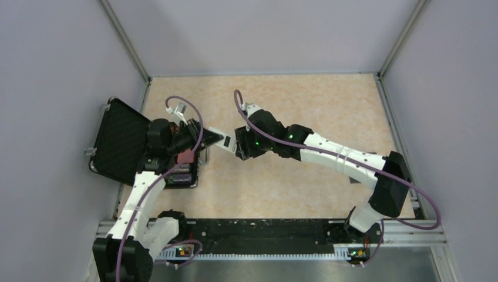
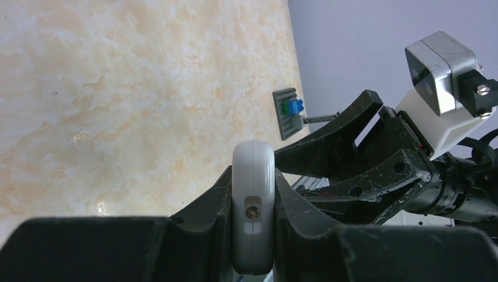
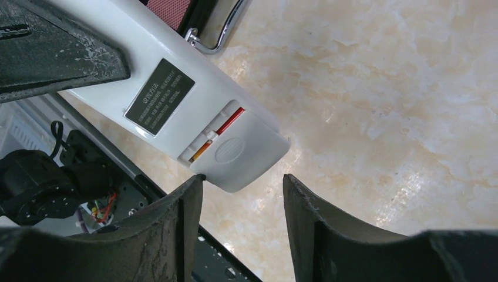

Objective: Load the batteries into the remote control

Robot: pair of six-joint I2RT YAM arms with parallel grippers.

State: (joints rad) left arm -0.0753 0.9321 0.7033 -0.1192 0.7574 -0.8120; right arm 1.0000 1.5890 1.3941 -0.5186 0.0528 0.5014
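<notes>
so left fingers (image 2: 205, 205) are pinching the white remote (image 2: 253, 200) edge-on, held up off the desk (image 1: 293, 106), approx mid-left in top cam. right fingers (image 3: 170, 229) are spread wide at the remote's 3 o'clock, tips either side of its rounded end, can't tell if touching. thin red-orange strip (image 3: 222, 130) shows in the back cover gap.

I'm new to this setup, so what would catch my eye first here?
The white remote control, clamped edge-on in the left fingers. The right fingers stand open at its end, where the part-open battery cover exposes an orange-red sliver. A black case lies open at the left of the table.
</notes>
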